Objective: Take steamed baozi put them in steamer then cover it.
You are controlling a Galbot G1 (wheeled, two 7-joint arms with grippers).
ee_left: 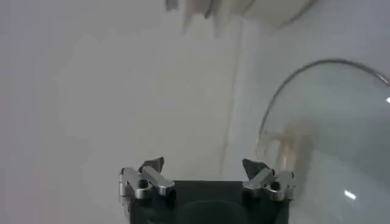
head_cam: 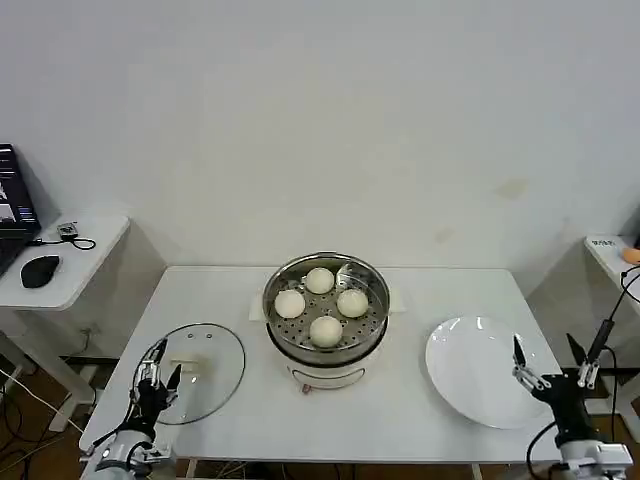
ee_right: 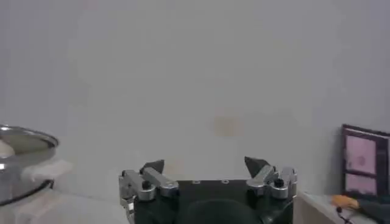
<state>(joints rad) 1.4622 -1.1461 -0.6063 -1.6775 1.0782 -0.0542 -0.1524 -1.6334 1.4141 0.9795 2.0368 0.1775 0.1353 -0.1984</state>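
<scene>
Several cream-white baozi [head_cam: 326, 330] lie on the perforated floor of the shiny steamer [head_cam: 283, 335] at the table's middle. The glass cover [head_cam: 215, 372] with its white handle [head_cam: 188, 366] lies flat on the table to the steamer's left, and the cover [ee_left: 329, 122] also shows in the left wrist view. My left gripper [head_cam: 160, 375] hovers open at the cover's near left rim. My right gripper [head_cam: 548, 352] is open by the white plate's near right edge, holding nothing. In the wrist views the left gripper [ee_left: 203, 165] and right gripper [ee_right: 205, 163] both show spread fingertips.
An empty white plate [head_cam: 470, 385] sits right of the steamer. A side table [head_cam: 70, 275] with a black mouse [head_cam: 40, 270] and a laptop stands at the far left. Another table edge [head_cam: 610, 255] is at the far right. The steamer's rim [ee_right: 24, 143] shows in the right wrist view.
</scene>
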